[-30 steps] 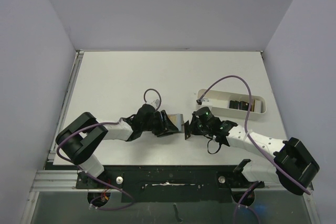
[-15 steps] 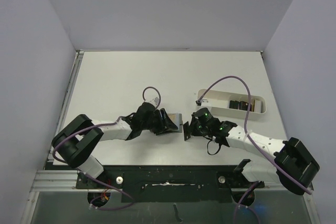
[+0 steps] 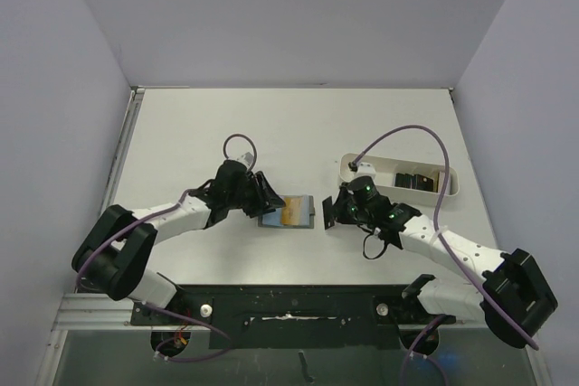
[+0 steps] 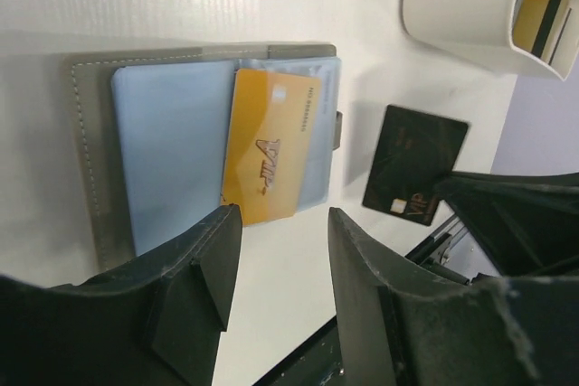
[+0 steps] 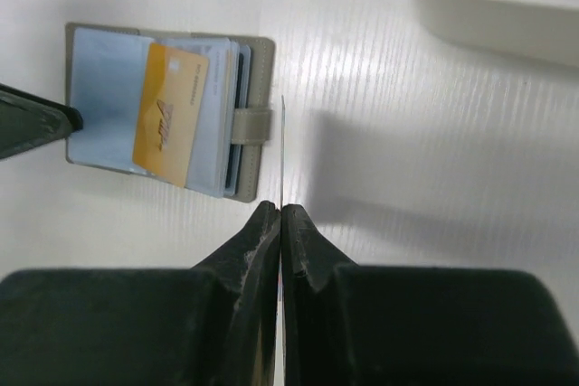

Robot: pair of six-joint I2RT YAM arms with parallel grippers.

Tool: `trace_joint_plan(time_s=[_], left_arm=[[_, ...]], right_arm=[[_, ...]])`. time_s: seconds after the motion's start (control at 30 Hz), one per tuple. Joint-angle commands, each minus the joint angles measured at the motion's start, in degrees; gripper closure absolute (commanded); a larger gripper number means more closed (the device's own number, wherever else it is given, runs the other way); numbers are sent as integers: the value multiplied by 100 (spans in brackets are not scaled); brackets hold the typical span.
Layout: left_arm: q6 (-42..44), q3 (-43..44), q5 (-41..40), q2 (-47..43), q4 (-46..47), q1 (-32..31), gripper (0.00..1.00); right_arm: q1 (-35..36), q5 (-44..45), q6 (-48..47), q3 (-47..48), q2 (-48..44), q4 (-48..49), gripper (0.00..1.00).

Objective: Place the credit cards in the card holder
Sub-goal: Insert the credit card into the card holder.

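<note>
Card holder [image 3: 286, 211] lies open flat, with an orange card [image 4: 267, 146] half tucked in its blue pocket. Right gripper [image 5: 280, 214] is pinched tight on a dark credit card [image 4: 414, 164], held on edge just right of the card holder. Left gripper [image 4: 280, 250] sits at the card holder's left edge, jaws partly apart and gripping nothing; white tray [image 5: 488, 15] with more cards [image 3: 414, 180] is further right of the card holder.

Right gripper [image 5: 280, 214] sits at six o'clock, fingers pinched tight on a thin card [image 5: 282, 146] standing edge-on and pointing to twelve, while the card holder [image 5: 104, 124] lies open at ten o'clock with an orange card [image 5: 170, 115] across its blue lining, white tray [image 5: 488, 2] up at one o'clock.
</note>
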Motion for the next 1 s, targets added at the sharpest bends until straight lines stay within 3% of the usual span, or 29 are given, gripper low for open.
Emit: trace_joint_plan(time_s=[0.0, 0.17, 0.5, 0.97], left_arm=[[235, 98, 454, 195, 147, 106, 58], [-8, -161, 899, 443, 818, 250, 58], [74, -177, 852, 702, 857, 320, 55], [-171, -436, 1258, 984, 1506, 419, 57]], right_arm=[[-166, -397, -194, 458, -103, 598, 100], [-187, -833, -133, 531, 133, 1197, 100], [-358, -974, -139, 654, 1037, 1671, 100], [-450, -810, 15, 37, 1400, 1593, 100]])
